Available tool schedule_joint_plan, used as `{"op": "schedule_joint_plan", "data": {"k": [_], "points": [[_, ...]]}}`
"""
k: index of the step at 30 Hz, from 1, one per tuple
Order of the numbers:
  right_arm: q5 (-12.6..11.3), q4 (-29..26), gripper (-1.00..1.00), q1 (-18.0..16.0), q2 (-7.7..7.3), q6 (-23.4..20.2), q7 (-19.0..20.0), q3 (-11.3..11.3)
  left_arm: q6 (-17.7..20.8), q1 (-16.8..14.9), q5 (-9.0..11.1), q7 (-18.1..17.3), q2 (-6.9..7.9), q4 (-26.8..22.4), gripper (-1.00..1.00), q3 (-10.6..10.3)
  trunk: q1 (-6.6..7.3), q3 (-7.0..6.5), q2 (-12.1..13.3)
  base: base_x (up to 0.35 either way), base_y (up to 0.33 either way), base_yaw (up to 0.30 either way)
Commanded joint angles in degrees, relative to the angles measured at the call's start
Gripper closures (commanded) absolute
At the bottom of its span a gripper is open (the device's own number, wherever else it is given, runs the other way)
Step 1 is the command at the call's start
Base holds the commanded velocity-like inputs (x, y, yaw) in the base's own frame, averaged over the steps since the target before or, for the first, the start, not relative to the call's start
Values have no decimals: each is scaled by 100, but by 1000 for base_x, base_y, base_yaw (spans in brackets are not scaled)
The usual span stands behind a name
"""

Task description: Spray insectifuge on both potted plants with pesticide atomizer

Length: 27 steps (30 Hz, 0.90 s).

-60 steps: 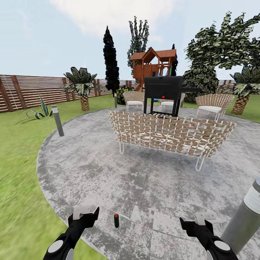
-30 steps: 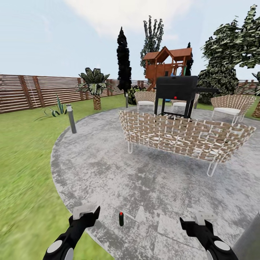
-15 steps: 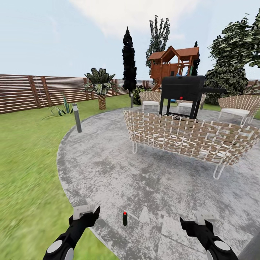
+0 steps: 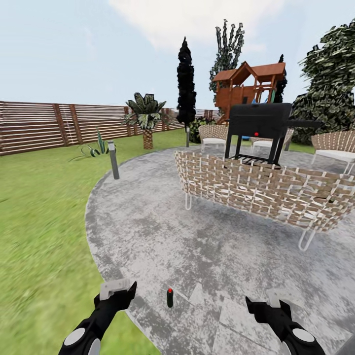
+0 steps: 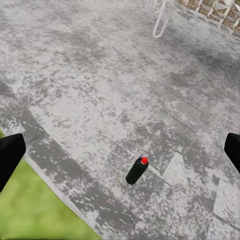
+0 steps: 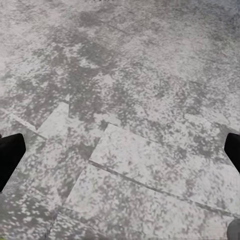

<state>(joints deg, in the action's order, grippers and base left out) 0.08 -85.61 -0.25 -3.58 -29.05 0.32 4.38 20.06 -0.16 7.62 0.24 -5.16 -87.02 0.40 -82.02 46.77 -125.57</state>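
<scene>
The pesticide atomizer [image 4: 169, 298] stands upright on the grey paved patio [image 4: 162, 236] of the garden, a small dark bottle with a red dot on top. It sits between my two grippers, nearer the left one. My left gripper [image 4: 121, 290] hangs open just left of the bottle, apart from it. In the left wrist view the atomizer [image 5: 137, 170] stands ahead of the left gripper [image 5: 120, 155], between its wide-spread fingers [image 5: 10, 157]. My right gripper [image 4: 266, 301] is open over bare paving, and its fingers [image 6: 10, 155] hold nothing. The potted plants are out of view.
A wicker sofa [image 4: 266, 190] stands across the patio, with a black grill [image 4: 259, 123] and wicker chairs [image 4: 213, 135] behind it. A short grey lamp post [image 4: 114, 160] marks the patio's left rim. Lawn [image 4: 39, 222] stretches left to a slatted fence [image 4: 44, 125]. A spiky plant [image 4: 96, 148] grows there.
The whole picture has slid to the right, so the camera has turned left. The grey post at the right edge has almost left the view. Both grippers stay open, and the atomizer stays between them.
</scene>
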Motion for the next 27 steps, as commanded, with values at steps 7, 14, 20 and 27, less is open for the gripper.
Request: {"op": "schedule_joint_plan", "data": {"k": [7,14,20,27], "points": [[0,-8,-100,-1,-3,-31,3,1,33,-2,56,3,-3,-8,-100,4,1,5,-2,17,-27,251],[0,-7,-100,-1,-2,-31,3,1,33,-2,56,3,-3,-8,-100,4,1,5,-2,103,-199,254],[0,-8,-100,-1,-3,-31,3,1,33,-2,56,3,-3,-8,-100,4,1,5,-2,49,-123,232],[0,-8,-100,-1,-1,-31,3,1,33,-2,56,3,-3,-8,-100,4,1,5,-2,4,-93,44]]}}
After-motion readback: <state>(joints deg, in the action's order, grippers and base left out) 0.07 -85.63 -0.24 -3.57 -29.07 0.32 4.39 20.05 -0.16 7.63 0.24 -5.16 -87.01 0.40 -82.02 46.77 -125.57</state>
